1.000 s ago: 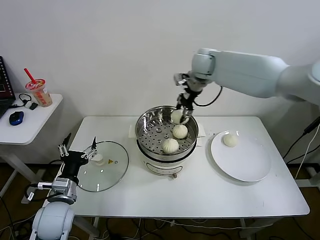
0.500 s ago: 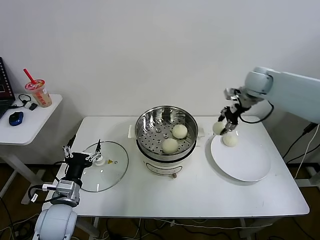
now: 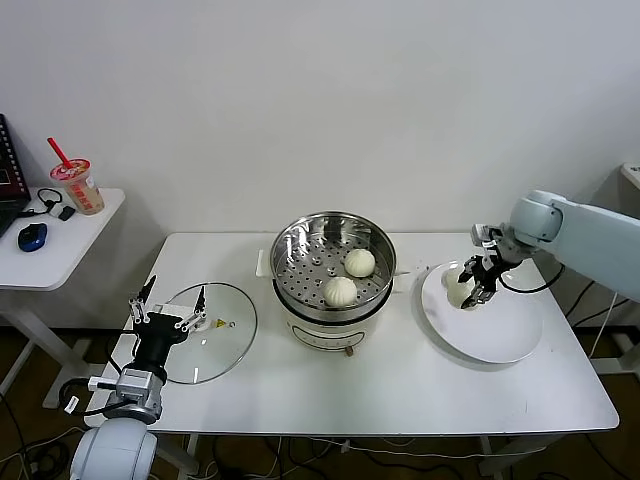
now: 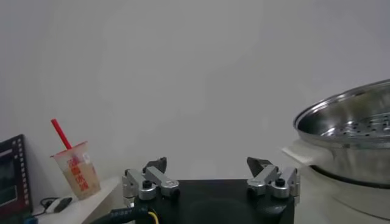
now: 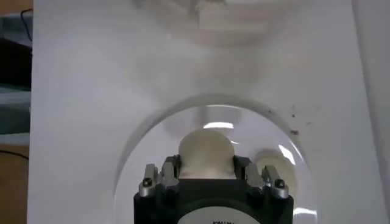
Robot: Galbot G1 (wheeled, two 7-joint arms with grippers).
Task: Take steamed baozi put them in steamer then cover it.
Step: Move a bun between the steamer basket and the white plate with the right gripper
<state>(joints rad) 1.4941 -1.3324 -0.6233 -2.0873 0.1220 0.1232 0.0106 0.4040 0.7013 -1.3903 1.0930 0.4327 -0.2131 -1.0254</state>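
Note:
The steamer [image 3: 296,252] stands mid-table with two steamed baozi on its perforated tray, one at the back [image 3: 360,262] and one nearer the front [image 3: 340,290]. My right gripper [image 3: 474,284] is down at the white plate [image 3: 500,335] and shut on a third baozi [image 5: 206,151]. Another baozi [image 5: 278,170] lies on the plate just beside it. The clear glass lid [image 3: 222,340] lies flat at the table's left. My left gripper [image 3: 168,302] hovers open and empty over the lid's near-left edge; the left wrist view shows its jaws [image 4: 207,164] spread wide, the steamer [image 4: 350,119] beyond them.
A side table on the left carries a drink cup with a red straw [image 3: 80,185], a blue mouse [image 3: 32,236] and cables. The steamer's white base [image 3: 320,325] has a small handle facing the lid.
My right gripper has swung from above the steamer's back rim across to the plate and come down, a baozi between its fingers all the way. The left gripper shifted slightly toward me.

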